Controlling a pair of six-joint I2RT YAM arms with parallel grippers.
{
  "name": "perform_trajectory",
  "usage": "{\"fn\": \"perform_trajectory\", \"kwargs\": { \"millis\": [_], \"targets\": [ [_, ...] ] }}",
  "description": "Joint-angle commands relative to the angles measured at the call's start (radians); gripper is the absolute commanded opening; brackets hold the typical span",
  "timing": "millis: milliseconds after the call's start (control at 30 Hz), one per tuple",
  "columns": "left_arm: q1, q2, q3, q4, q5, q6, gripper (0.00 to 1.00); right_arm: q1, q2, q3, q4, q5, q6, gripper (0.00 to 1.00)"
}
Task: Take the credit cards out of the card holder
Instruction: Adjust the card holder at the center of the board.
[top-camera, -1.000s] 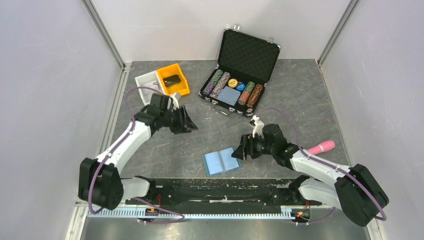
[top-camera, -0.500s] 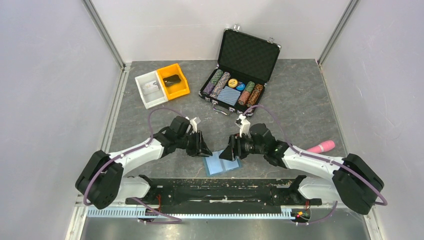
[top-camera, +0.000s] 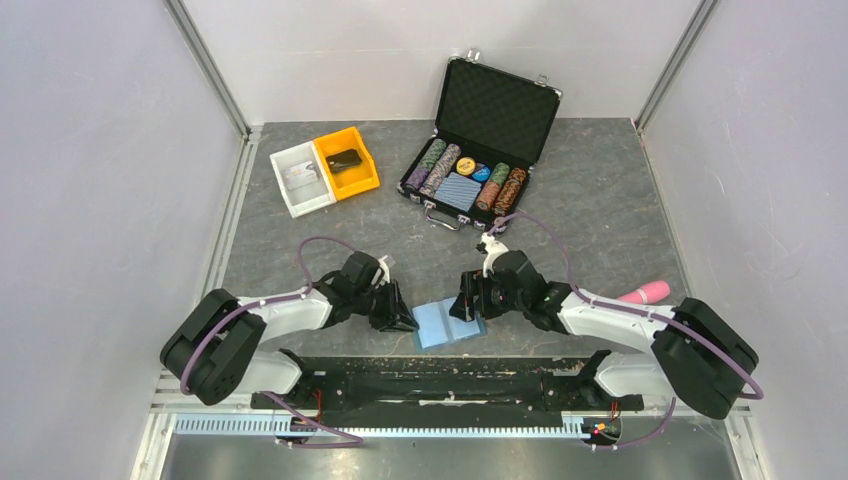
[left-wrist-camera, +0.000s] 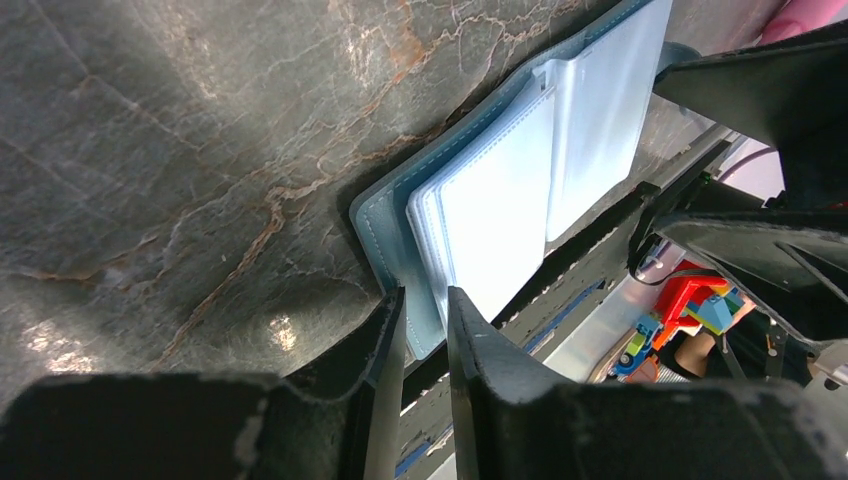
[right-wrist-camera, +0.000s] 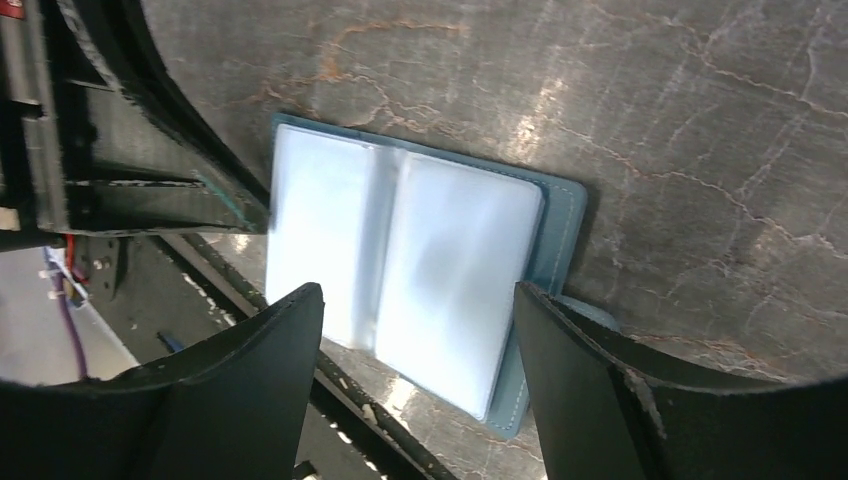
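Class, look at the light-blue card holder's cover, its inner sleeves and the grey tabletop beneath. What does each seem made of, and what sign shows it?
The light-blue bifold card holder: cover likely faux leather, matte; stitching lines its edge. Its inner sleeves: translucent plastic, glossy, thin stacked sheets. The grey tabletop: stone-look, veined, slightly reflective; real stone or laminate, unclear.

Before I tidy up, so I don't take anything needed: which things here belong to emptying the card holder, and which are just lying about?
Job: card holder, black card in the yellow bin.
Lying about: poker-chip case, white bin, pink object.
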Motion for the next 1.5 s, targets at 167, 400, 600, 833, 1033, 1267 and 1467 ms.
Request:
{"fn": "perform_trajectory", "kwargs": {
  "millis": [167,400,600,833,1033,1267,1467],
  "targets": [
    [-0.003,0.021,-0.001,0.004,-0.044,-0.017,0.28,0.004,0.068,0.009,0.016,0.024,-0.036,0.71],
    [-0.004,0.022,-0.004,0.006,-0.044,-0.018,0.28,0.004,0.049,-0.026,0.152,-0.102,0.031,0.54],
    [-0.003,0.035,0.002,0.006,-0.043,-0.013,0.28,0.018,0.030,-0.031,0.207,-0.141,0.076,0.29],
    [-0.003,0.050,0.006,0.009,-0.044,-0.015,0.28,0.065,0.039,-0.004,0.205,-0.136,0.080,0.36],
    [-0.003,0.039,0.016,0.001,-0.048,-0.011,0.29,0.084,0.044,0.046,0.097,-0.063,0.024,0.47],
    [-0.003,-0.056,0.084,-0.156,-0.109,0.029,0.39,0.058,-0.020,0.141,-0.149,0.105,-0.123,0.67],
    [-0.003,-0.206,0.243,-0.405,-0.224,0.123,0.53,0.032,-0.110,0.188,-0.260,0.161,-0.186,0.85]
  ]
}}
